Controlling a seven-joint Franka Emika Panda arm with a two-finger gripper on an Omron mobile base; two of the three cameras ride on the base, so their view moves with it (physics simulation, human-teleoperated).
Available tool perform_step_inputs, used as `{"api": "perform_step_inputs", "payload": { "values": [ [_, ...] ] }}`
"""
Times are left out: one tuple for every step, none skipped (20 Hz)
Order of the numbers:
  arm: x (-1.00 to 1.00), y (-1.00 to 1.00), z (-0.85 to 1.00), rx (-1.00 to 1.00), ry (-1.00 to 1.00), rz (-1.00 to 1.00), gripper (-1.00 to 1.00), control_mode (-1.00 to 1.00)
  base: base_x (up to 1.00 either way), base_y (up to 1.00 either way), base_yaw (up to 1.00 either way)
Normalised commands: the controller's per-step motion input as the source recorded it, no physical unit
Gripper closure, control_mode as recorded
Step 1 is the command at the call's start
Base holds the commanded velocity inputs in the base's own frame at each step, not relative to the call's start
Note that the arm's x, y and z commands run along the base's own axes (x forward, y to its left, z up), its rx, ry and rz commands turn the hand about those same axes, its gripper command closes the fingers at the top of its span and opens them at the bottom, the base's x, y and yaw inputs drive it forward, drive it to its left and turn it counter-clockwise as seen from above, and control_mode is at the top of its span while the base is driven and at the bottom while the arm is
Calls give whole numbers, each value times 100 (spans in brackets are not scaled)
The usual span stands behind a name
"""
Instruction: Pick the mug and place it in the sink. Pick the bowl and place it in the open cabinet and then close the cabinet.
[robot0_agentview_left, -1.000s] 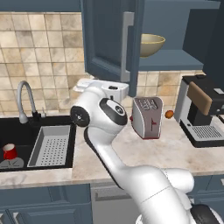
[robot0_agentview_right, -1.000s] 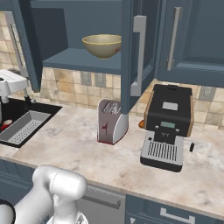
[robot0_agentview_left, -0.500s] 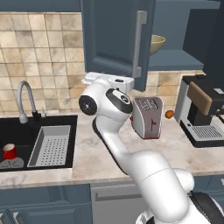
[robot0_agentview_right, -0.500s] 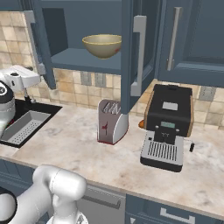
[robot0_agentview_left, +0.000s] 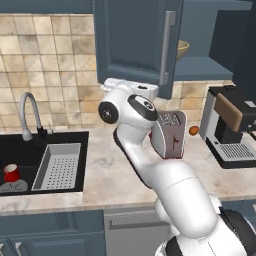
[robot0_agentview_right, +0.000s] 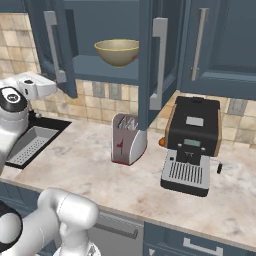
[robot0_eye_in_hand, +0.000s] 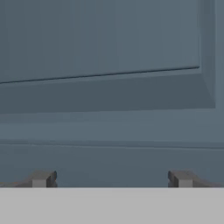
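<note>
Cabinet (robot0_agentview_right: 107, 55): you see both doors ajar, so closing is what's left.
Sink (robot0_agentview_left: 30, 150): black basin at the counter's left end.
Bowl (robot0_agentview_right: 117, 51): on the cabinet shelf, placed.
Mug (robot0_agentview_left: 11, 173): red, inside the sink, done.
Gripper (robot0_eye_in_hand: 112, 179): fingers spread wide, holding nothing, facing a blue door panel.

I'm working in a home kitchen: tiled wall, marble worktop (robot0_agentview_right: 100, 175), sink (robot0_agentview_left: 30, 150), toaster (robot0_agentview_right: 127, 139), coffee machine (robot0_agentview_right: 192, 142).
</note>
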Motion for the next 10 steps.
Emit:
{"api": "perform_step_inputs", "payload": {
  "values": [
    [31,-27,0,0,0,0,-100,-100,0,0,0],
    [25,-29,0,1,0,0,-100,-100,0,0,0],
    [24,-30,0,1,0,0,-100,-100,0,0,0],
    [27,-31,0,1,0,0,-100,-100,0,0,0],
    [31,-31,0,1,2,0,-100,-100,0,0,0],
    [31,-31,0,1,2,0,-100,-100,0,0,0],
    [34,-30,0,1,4,0,-100,-100,0,0,0],
    [34,-30,0,1,4,0,-100,-100,0,0,0],
    [31,-30,0,1,4,0,-100,-100,0,0,0],
    [29,-34,0,1,5,0,-100,-100,0,0,0]
  ]
}}
